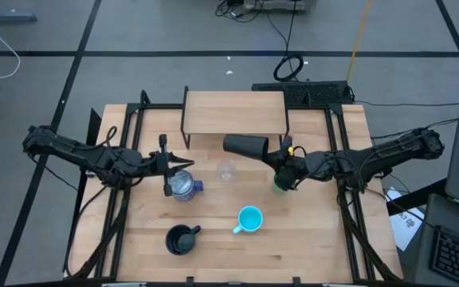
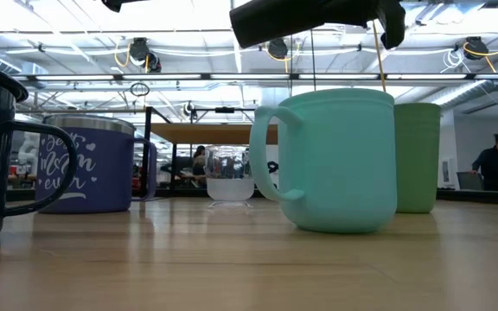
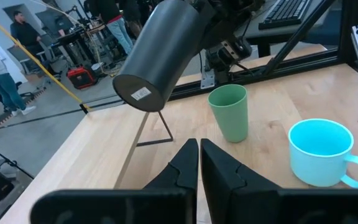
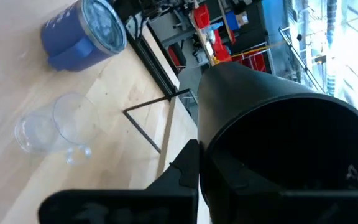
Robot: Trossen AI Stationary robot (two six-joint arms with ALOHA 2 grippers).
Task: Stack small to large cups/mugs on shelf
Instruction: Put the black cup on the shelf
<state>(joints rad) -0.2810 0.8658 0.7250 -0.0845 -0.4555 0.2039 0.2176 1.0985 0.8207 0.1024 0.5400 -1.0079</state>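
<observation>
The right gripper (image 1: 281, 149) is clamped on the tall black tumbler (image 1: 245, 145), which it holds tipped on its side in the air, base pointing toward the left arm, just in front of the shelf (image 1: 233, 111). A small white label on the tumbler's base (image 3: 140, 94) is too small to read. The shelf, a light-wood platform on thin black legs, stands at the back of the wooden table (image 1: 309, 239) with nothing on it.

The left gripper (image 1: 168, 165) has its fingers (image 3: 185, 163) pressed together, holding nothing, beside the blue-purple mug (image 1: 183, 186). That mug carries white cursive lettering (image 2: 72, 164), only partly readable.

On the table stand the small clear glass (image 1: 227, 171) between the two grippers, the green cup (image 3: 229, 112) under the right gripper, the cyan mug (image 1: 249, 219) nearer the front, and the dark handled mug (image 1: 182, 238) at front left.

People (image 2: 494, 164) stand in the room beyond.
</observation>
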